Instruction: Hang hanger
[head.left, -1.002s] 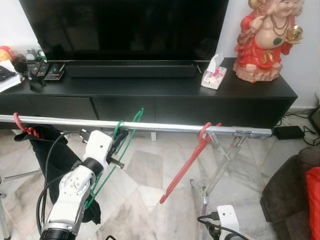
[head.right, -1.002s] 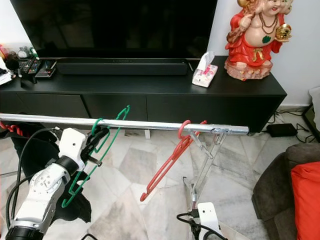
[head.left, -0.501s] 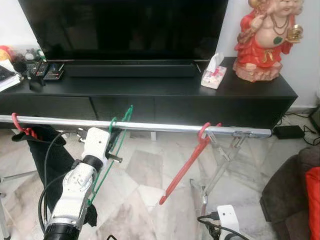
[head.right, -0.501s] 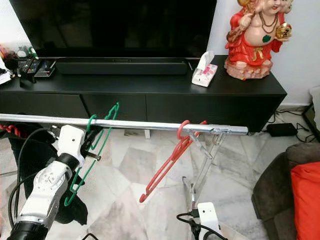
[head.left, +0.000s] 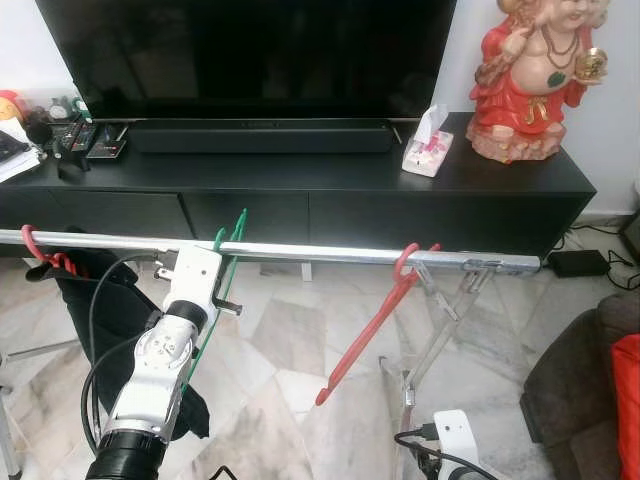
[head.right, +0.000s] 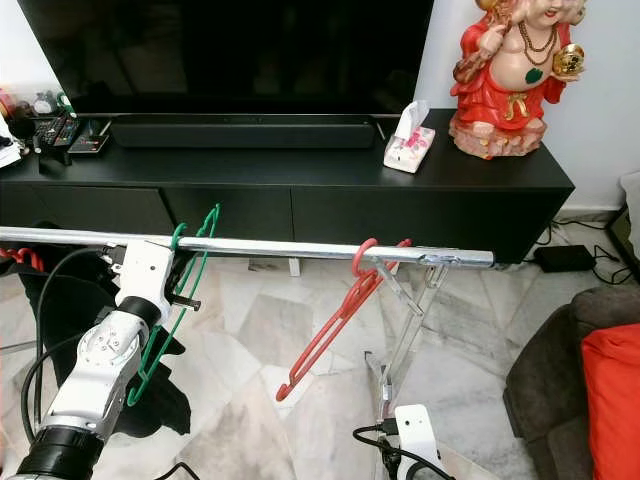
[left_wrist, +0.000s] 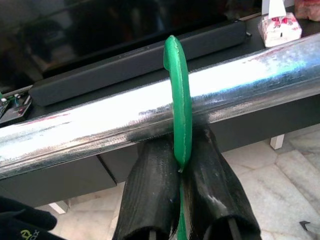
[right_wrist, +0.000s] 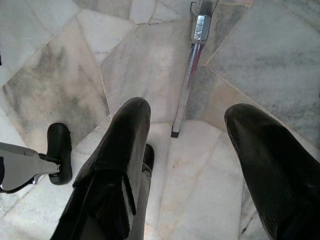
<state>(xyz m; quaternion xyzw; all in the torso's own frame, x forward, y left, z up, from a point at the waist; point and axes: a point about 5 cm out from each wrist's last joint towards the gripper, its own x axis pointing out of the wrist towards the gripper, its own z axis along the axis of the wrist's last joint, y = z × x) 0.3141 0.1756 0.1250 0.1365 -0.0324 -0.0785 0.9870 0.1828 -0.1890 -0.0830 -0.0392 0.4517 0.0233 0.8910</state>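
The left gripper (left_wrist: 181, 167) is clenched on the green hanger (head.right: 172, 320), whose hook (left_wrist: 177, 95) is seated over the steel rail (head.left: 320, 252): placement is judged near complete, and release comes next. The hanger's long axis slopes down toward the robot. The right gripper (right_wrist: 187, 132) hangs idle, fingers spread.

The left pincer (left_wrist: 181, 167) has carried the green hanger (head.left: 222, 262) leftward along the silver rail (head.left: 330, 254), away from the red hanger (head.left: 375, 318). The green hanger has turned from slanting to nearly edge-on, its hook now over the rail.
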